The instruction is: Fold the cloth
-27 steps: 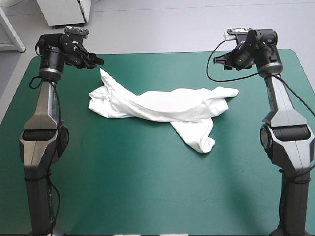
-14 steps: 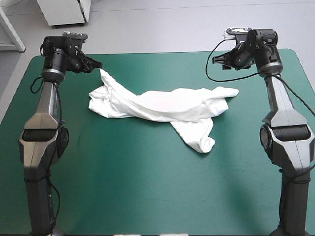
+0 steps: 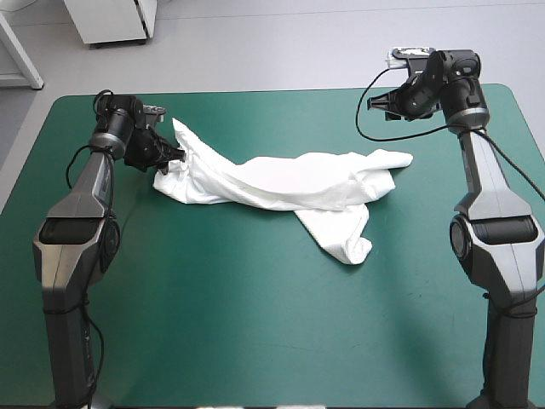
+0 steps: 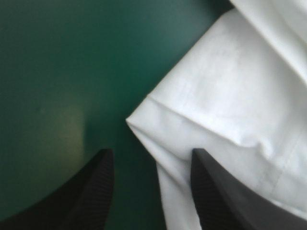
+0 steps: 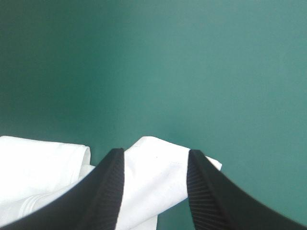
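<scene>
— Across the far half of the teal-green cover (image 3: 255,324), what's the T-shirt (image 3: 281,183) doing?
— Crumpled heap, not spread. Long axis runs L–R across the table, roughly parallel w/ the far edge. One pointed bit sticks out toward the far-left corner. One flap (image 3: 345,234) hangs toward the near edge, right of centre.
— Which arm's closer?
— Left, by far. Its end, the left gripper (image 3: 174,156), sits low at the shirt's left end, touching the cloth or all but. Over on the other side the right gripper (image 3: 373,102) is raised near the far-right, well apart from the shirt's right end.
— Jaws?
— Both apart. Left wrist view: a folded hem corner (image 4: 139,122) sits in the gap, one finger over bare green, the other over white cloth. Nothing clamped. Right wrist view: fingers spread, and the shirt's right corner (image 5: 156,167) shows between them but lower down, farther off.
— So the next move hangs on…?
— My read: the shirt's left end lies straight ahead of the left jaws, so a short push fwd + pinch should catch that corner. The right arm needs to drop to its end first. Then prob. pull apart along the long axis to flatten. Risk: left grabs more than one layer, since that corner looks doubled over.
</scene>
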Controlling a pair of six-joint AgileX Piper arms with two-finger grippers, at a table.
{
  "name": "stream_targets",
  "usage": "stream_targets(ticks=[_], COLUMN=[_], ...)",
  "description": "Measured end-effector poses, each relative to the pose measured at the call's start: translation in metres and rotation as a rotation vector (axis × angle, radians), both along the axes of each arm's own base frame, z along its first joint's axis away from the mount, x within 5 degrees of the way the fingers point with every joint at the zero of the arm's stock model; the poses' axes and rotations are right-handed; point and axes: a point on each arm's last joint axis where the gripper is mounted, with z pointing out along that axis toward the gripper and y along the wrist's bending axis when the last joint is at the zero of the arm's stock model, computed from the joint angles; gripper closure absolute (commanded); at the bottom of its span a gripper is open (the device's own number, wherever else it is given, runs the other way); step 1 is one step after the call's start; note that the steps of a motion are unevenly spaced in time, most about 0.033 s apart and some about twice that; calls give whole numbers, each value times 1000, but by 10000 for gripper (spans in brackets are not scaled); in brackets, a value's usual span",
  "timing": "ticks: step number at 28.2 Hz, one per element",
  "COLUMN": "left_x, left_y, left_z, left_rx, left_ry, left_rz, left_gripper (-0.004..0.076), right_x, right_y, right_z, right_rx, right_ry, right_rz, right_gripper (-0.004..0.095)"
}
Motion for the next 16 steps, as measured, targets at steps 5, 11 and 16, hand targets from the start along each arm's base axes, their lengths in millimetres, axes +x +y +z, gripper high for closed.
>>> stream_targets(ticks=[5, 11, 16], left_x=[2, 4, 4], left_y=[0, -4, -5], left_z=[-8, -11, -11], left_rx=[-3, -27, -33], left_ry=[8, 12, 11], left_rz=[1, 0, -15], left_gripper=[379, 740, 741], right_x=[0, -3, -14], right_y=[1, 3, 3], right_z=[0, 6, 29], right_rx=[15, 35, 52], right_ry=[1, -8, -52], right_rz=[4, 10, 16], right_gripper=[516, 516, 510])
